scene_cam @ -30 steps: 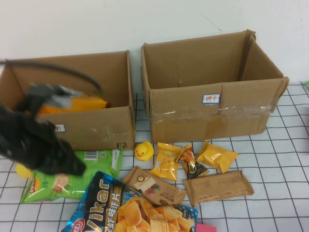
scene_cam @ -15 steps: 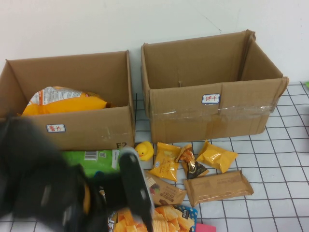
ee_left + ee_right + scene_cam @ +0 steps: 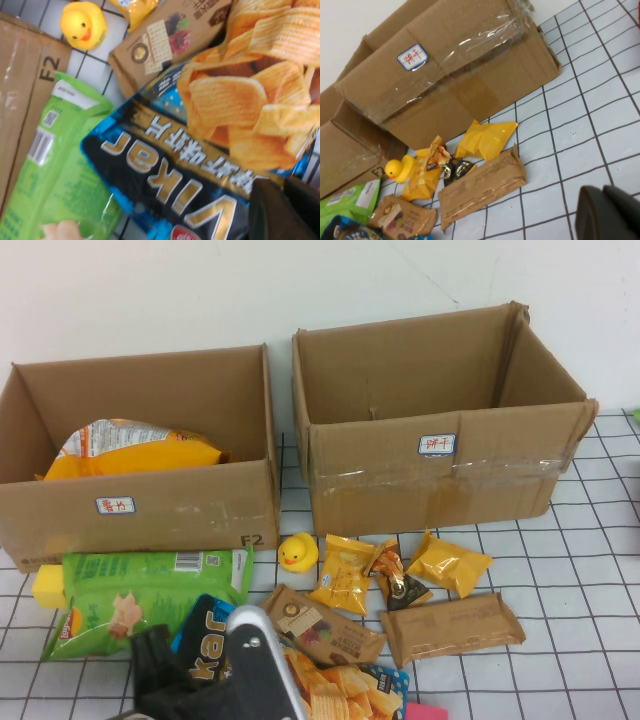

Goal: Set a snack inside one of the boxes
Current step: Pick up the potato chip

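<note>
Two brown cardboard boxes stand at the back, the left box [image 3: 170, 505] and the right box [image 3: 440, 480], each with a white label. An orange chip bag [image 3: 130, 448] lies inside the left box; the right box shows nothing inside. My left arm [image 3: 230, 680] is low at the front edge. Its gripper [image 3: 286, 207] is just starting to open, with nothing in it, hovering over the near end of the blue Vikar chip bag [image 3: 165, 165]. My right gripper [image 3: 610, 212] is shut and empty over bare grid table, off to the right of the snacks and out of the high view.
In front of the boxes lie a green chip bag [image 3: 140, 590], a yellow rubber duck [image 3: 294, 552], a brown cracker packet [image 3: 320, 625], two small yellow packets [image 3: 342, 572] [image 3: 450, 562], a dark small packet [image 3: 398, 580] and a flat brown packet [image 3: 452, 626].
My left arm has swung away from the left box and down to the front edge over the Vikar bag. The orange bag stays behind in the left box.
</note>
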